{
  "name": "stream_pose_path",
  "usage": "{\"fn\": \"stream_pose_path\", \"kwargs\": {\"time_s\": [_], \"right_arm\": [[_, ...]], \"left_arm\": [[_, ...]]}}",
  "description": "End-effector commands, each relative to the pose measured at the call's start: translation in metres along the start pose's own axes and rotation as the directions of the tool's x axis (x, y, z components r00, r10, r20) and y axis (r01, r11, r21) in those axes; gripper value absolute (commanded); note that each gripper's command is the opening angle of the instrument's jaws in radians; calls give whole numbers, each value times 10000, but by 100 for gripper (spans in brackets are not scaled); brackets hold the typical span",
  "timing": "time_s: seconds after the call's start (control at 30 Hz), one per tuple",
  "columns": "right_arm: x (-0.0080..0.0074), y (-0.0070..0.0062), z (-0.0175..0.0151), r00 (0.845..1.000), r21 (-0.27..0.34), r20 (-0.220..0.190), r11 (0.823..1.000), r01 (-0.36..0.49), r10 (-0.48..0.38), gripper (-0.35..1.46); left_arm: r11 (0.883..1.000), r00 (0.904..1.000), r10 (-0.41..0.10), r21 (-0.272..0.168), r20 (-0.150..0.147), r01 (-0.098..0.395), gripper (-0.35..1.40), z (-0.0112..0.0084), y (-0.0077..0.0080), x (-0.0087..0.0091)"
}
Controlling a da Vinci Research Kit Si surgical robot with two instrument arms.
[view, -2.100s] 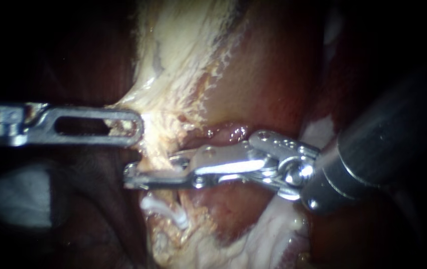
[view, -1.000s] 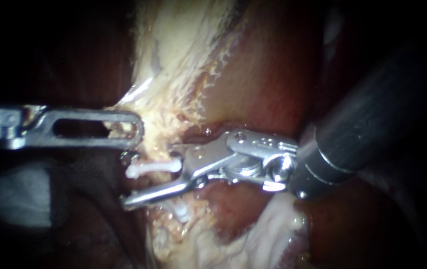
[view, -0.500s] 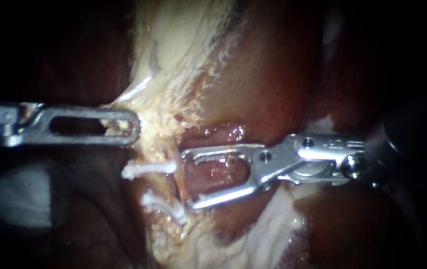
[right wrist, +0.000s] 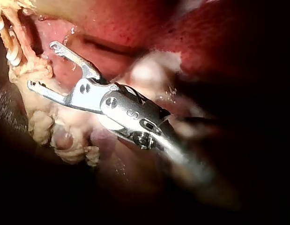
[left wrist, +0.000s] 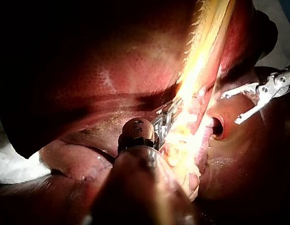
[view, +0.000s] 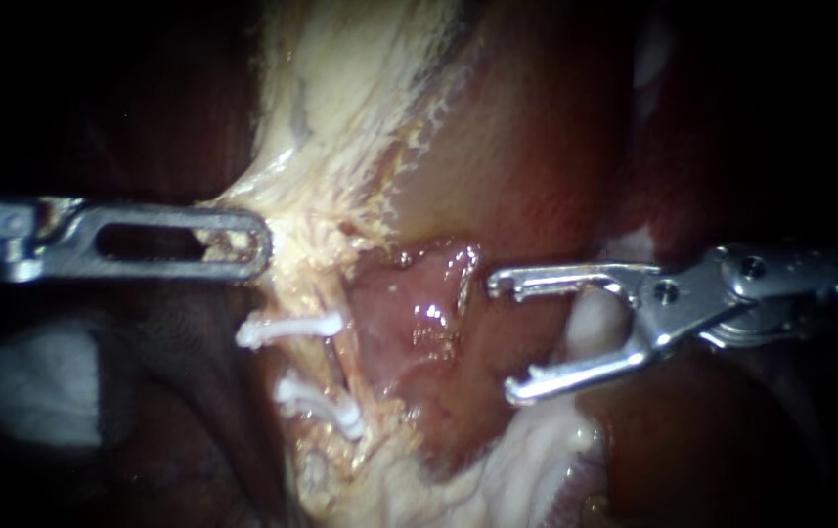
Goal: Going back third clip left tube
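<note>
steel right instrument (view: 503,339) jaws gape wide, empty; left instrument (view: 254,244) grips pale tissue (view: 306,230).

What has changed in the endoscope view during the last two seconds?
The silver right instrument opened, let go of a white plastic clip that now sits across the pale yellowish tissue, and drew back toward the right, empty. The lower white clip and the slotted silver left instrument, which holds that tissue, stayed where they were.
</note>
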Motion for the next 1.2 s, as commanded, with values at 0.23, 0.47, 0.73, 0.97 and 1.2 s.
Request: {"fn": "stream_pose_path", "kwargs": {"time_s": [0.23,0.47,0.73,0.97,1.2], "right_arm": [[14,-5,-16,9999,37,44,9999,154,-155,59],[14,-5,-16,9997,30,37,9997,222,-222,59],[14,-6,-18,9997,35,43,9997,224,-225,60],[16,-8,-19,9996,45,33,9996,289,-289,60],[17,-9,-19,9996,42,30,9996,282,-283,60]], "left_arm": [[10000,10000,15,-28,53,-15,-35,7,3,2],[9998,9999,-8,-176,100,9,-35,38,13,17],[9998,9999,28,-218,-151,-31,-35,89,20,31],[9998,9999,-15,-220,-145,12,-35,106,11,27],[9998,9999,-13,-207,-156,10,-35,108,11,28]]}}
